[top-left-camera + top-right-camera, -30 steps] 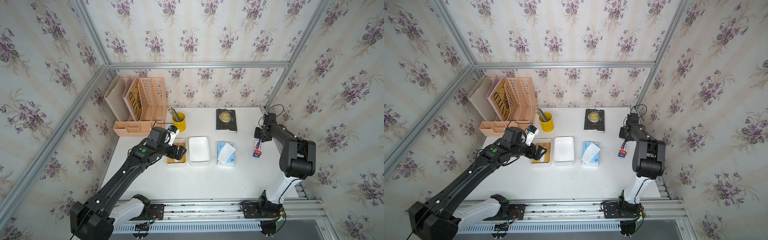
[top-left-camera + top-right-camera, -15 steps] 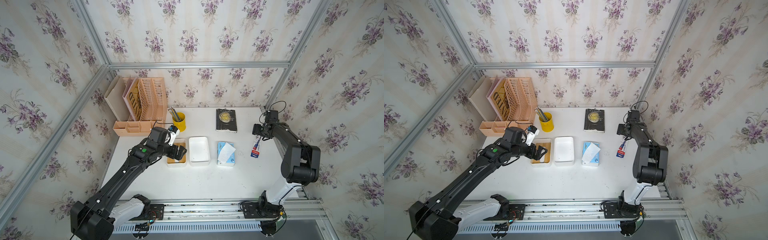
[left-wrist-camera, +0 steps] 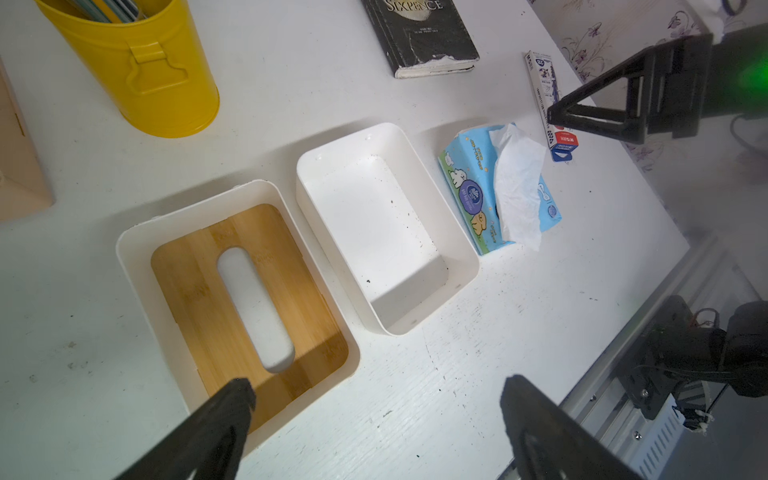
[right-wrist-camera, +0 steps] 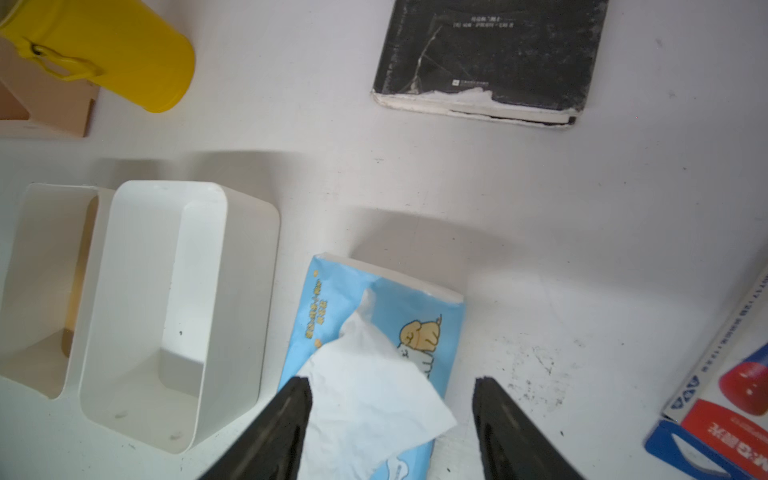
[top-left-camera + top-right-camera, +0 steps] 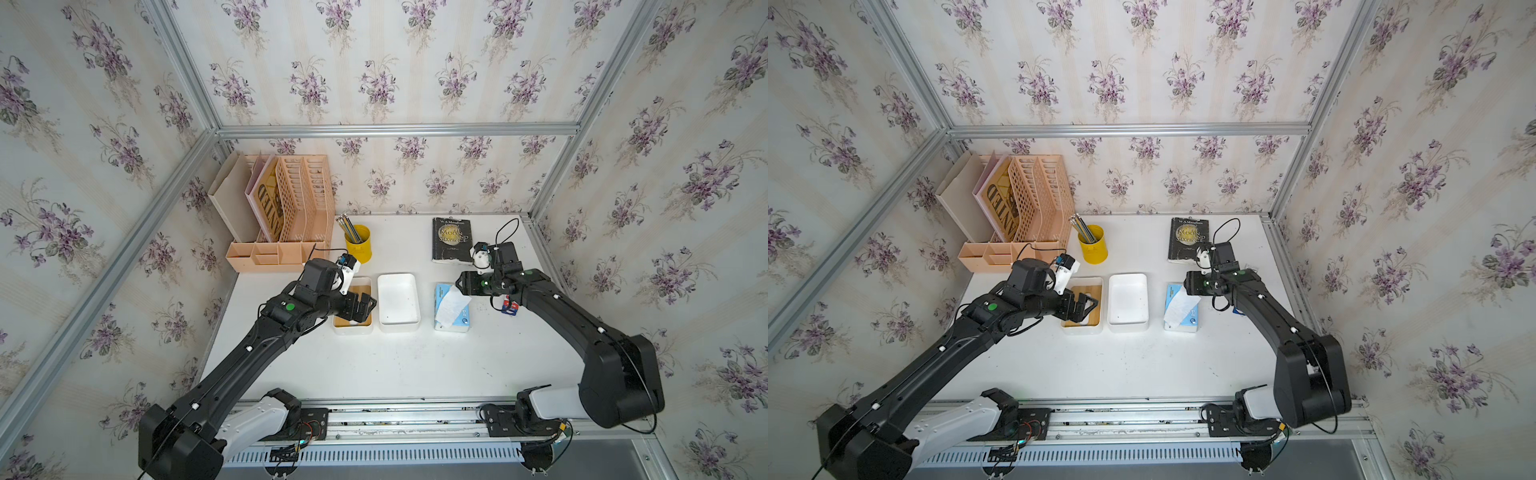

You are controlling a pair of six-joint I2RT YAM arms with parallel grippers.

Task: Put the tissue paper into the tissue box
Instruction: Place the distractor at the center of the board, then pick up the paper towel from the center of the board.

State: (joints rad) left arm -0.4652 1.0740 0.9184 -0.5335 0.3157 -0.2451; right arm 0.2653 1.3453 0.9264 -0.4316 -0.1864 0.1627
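Observation:
The tissue paper (image 5: pixel 451 309) (image 5: pixel 1181 311) is a light blue pack lying flat on the white table, with a white sheet sticking out of its slit (image 4: pixel 365 374). Left of it stands the tissue box (image 5: pixel 397 301) (image 3: pixel 382 224), an open, empty white tub. Its bamboo-topped lid (image 3: pixel 249 291) lies upside down further left. My right gripper (image 5: pixel 460 286) (image 4: pixel 390 384) hovers open over the pack's far end, one finger on each side of the loose sheet. My left gripper (image 5: pixel 368 307) (image 3: pixel 378 388) hangs open above the lid, holding nothing.
A yellow pencil cup (image 5: pixel 358 245) and a peach file organiser (image 5: pixel 286 208) stand at the back left. A black book (image 5: pixel 451 241) lies at the back. A slim white-red-blue carton (image 5: pixel 510 306) lies under my right arm near the table's right edge.
My right gripper has swung left from the carton at the right edge to above the tissue pack. The left arm has stayed put.

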